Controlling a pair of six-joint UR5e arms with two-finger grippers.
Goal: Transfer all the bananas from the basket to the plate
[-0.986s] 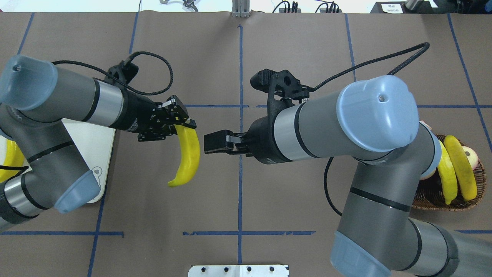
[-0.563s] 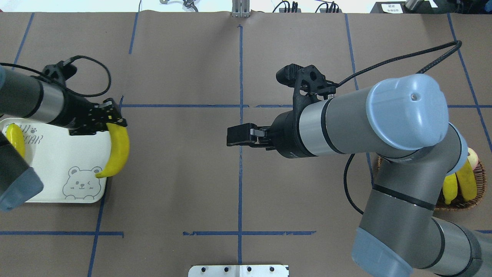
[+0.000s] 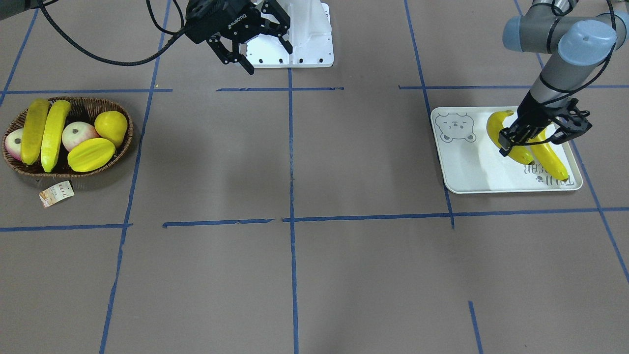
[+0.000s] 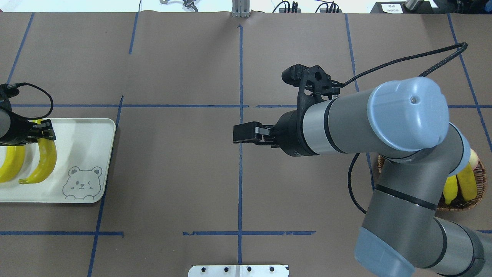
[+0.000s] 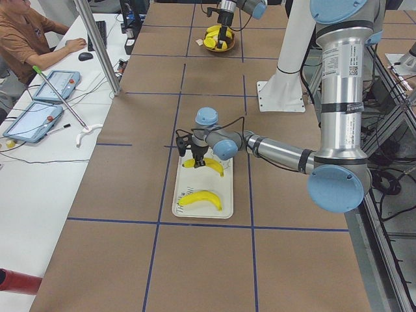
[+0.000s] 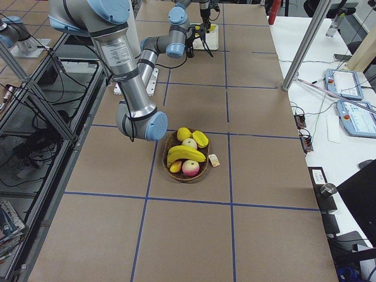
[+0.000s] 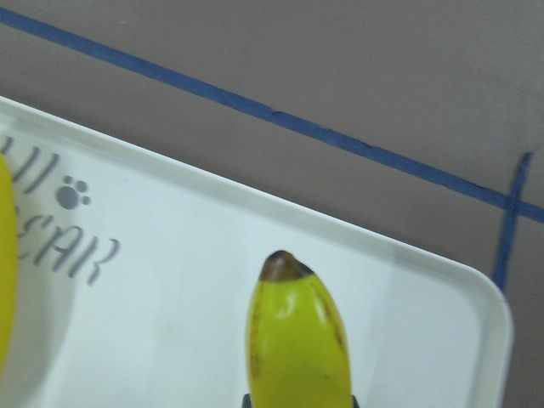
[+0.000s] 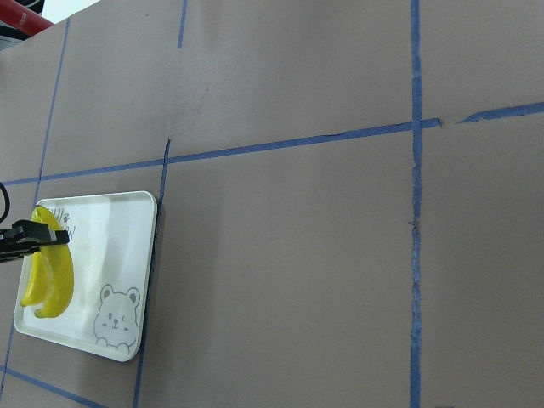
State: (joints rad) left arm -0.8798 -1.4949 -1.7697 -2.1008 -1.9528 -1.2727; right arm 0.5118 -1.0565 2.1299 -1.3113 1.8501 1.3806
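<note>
My left gripper point(image 4: 45, 132) is shut on the far end of a yellow banana point(image 4: 42, 161), low over the off-white plate point(image 4: 84, 146) with the bear drawing; I cannot tell whether the banana touches it. A second banana point(image 4: 9, 165) lies on the plate beside it. In the front view the left gripper point(image 3: 513, 145) holds the banana point(image 3: 503, 130) nearer the bear. Two more bananas point(image 3: 32, 130) point(image 3: 54, 135) lie side by side in the wicker basket point(image 3: 128, 140). My right gripper point(image 3: 265, 46) hangs open and holds nothing, over mid-table.
The basket also holds a starfruit point(image 3: 91, 154), a rounded yellow fruit point(image 3: 112, 127) and two pinkish apples point(image 3: 78, 135); its paper tag point(image 3: 56, 192) lies on the table. The right arm point(image 4: 407, 115) hides most of the basket from overhead. A person point(image 5: 26, 39) sits at a side table.
My left arm has carried the banana leftwards from mid-table to over the plate, next to the other banana. The right gripper has drawn back a little to the right.
</note>
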